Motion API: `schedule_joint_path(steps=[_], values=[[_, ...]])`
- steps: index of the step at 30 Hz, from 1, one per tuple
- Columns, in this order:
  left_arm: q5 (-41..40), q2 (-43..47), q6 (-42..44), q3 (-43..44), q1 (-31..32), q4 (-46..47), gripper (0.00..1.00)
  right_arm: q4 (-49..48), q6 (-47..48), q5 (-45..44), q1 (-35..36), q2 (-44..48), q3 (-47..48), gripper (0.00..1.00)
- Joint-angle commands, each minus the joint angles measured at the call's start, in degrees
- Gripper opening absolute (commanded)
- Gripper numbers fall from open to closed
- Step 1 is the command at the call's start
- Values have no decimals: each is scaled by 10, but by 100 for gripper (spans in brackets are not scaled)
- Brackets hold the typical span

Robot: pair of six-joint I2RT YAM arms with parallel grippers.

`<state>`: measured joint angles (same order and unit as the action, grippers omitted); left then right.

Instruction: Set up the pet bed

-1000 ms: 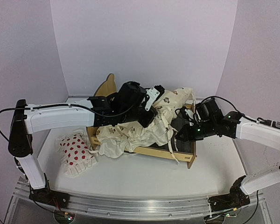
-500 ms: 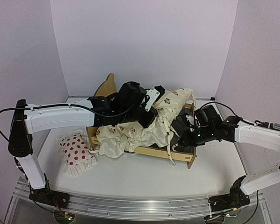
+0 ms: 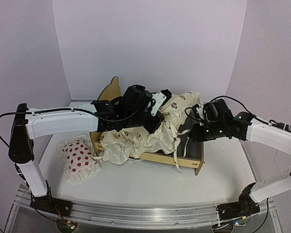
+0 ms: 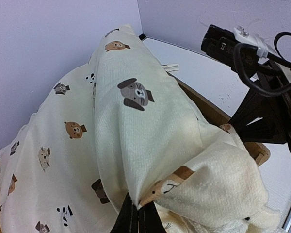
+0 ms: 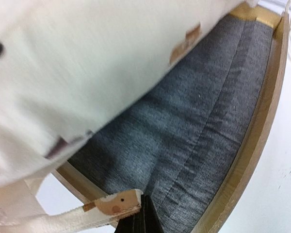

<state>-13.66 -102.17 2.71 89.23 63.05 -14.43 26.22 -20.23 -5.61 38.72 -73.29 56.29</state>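
Observation:
The pet bed (image 3: 167, 159) is a pale plywood frame with a scalloped headboard (image 3: 111, 90) and a dark grey fabric base (image 3: 190, 144). It stands mid-table. The cream animal-print quilt (image 3: 150, 133) is bunched over most of it. My left gripper (image 3: 155, 108) is shut on a fold of the quilt (image 4: 136, 121) and holds it up above the bed; its fingertips (image 4: 131, 218) pinch the cloth. My right gripper (image 3: 198, 127) is shut on the end of a quilt tie (image 5: 114, 204) just above the grey base (image 5: 199, 126) and side rail (image 5: 262, 126).
The small white red-dotted pillow (image 3: 79, 154) lies on the table left of the bed. Quilt ties (image 3: 177, 148) hang over the front rail. The right arm (image 4: 262, 73) shows close beyond the lifted quilt. Purple walls enclose the table on three sides.
My right gripper dipped left toward the bed base, then drew back right and up with the quilt tie, baring more grey base. The left gripper has stayed in place, holding the quilt.

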Motion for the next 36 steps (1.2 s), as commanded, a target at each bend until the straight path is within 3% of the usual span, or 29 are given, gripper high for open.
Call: schedule_joint_path(steps=[1,19,36], values=[[-20,12,-9,16,-6,-9,0,-5,8,23,8,-40,33,0],[-49,44,-13,-14,-7,-16,0,-54,-13,65,71,-127,86,0],[-26,26,-15,-10,-7,-8,0,-13,-17,-25,72,-94,-2,0]])
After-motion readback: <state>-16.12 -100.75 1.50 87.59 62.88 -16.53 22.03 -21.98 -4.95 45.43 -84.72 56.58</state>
